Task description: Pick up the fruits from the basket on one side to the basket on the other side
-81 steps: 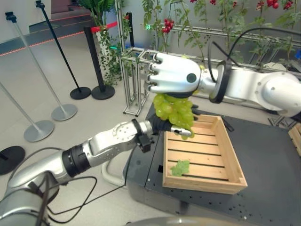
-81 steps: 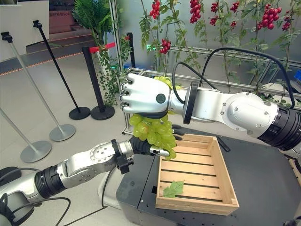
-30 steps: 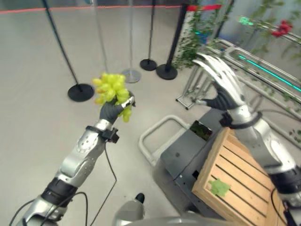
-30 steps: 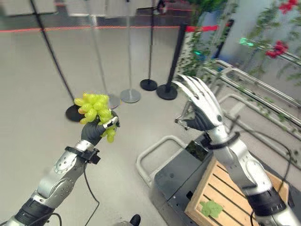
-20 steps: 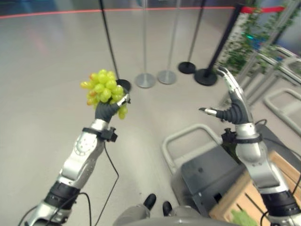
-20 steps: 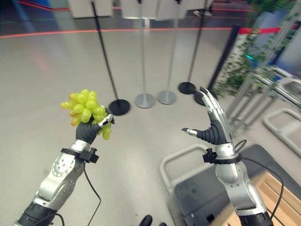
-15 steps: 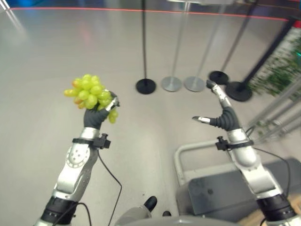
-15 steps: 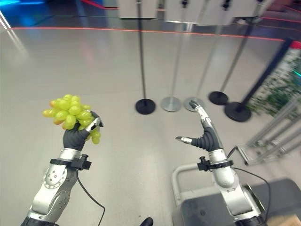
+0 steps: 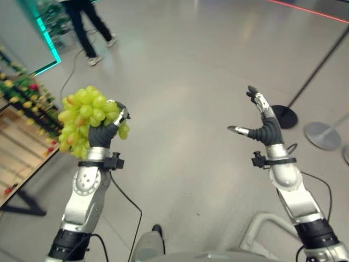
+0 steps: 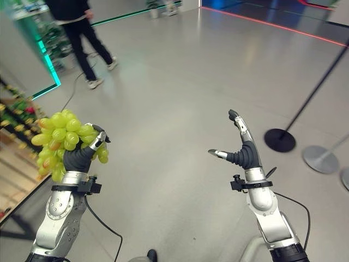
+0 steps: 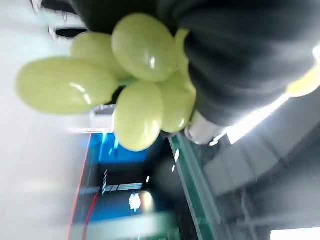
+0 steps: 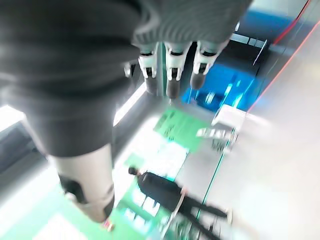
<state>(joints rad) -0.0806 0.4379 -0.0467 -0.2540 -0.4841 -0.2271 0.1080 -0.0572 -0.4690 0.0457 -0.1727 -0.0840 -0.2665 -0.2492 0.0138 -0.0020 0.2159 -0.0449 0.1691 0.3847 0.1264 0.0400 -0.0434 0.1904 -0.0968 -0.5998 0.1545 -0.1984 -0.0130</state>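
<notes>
A bunch of green grapes (image 9: 82,117) is held up in the air by my left hand (image 9: 102,134), whose fingers are curled round its lower part. The same grapes (image 11: 125,95) bulge past the hand's dark cover in the left wrist view. My right hand (image 9: 264,128) is raised at the right with straight, spread fingers and holds nothing. A wooden slatted surface (image 9: 19,153) with small red and green bits along its edge shows at the far left, below and left of the grapes.
A person (image 9: 87,24) in dark clothes walks on the grey floor at the upper left. A black stanchion base (image 9: 283,115) and a silver one (image 9: 324,135) stand on the floor at the right. A pale metal tube frame (image 9: 262,232) curves at the bottom right.
The whole picture has swung left: the dark cart and crate have left the view, and a wooden surface and a person have come in. My left hand still grips the grapes; my right hand stays spread.
</notes>
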